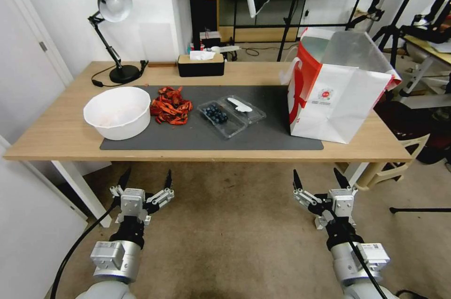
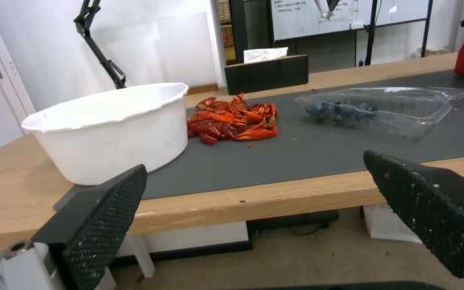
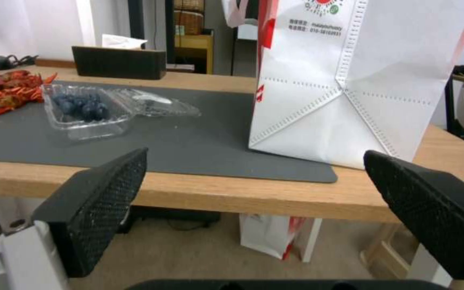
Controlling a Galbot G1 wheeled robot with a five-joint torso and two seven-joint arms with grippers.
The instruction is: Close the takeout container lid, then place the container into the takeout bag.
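**Both claws wide, container lying open on the mat**

Nearest the robot, the left gripper [image 1: 145, 180] is held in front of the table's front edge, fingers spread wide and empty. The right gripper [image 1: 320, 180] matches it on the other side, equally wide, holding nothing. On the dark grey mat [image 1: 263, 137] sits the small clear plastic takeout container [image 1: 221, 117] with dark blueberries, its hinged clear lid [image 1: 245, 107] flat beside it. To its left, a heap of red crayfish [image 1: 170, 106] and a white round bowl [image 1: 118, 112]. To its right stands the large white-and-red paper takeout bag [image 1: 336, 88], mouth open. Farthest back, a black tissue box [image 1: 200, 65].
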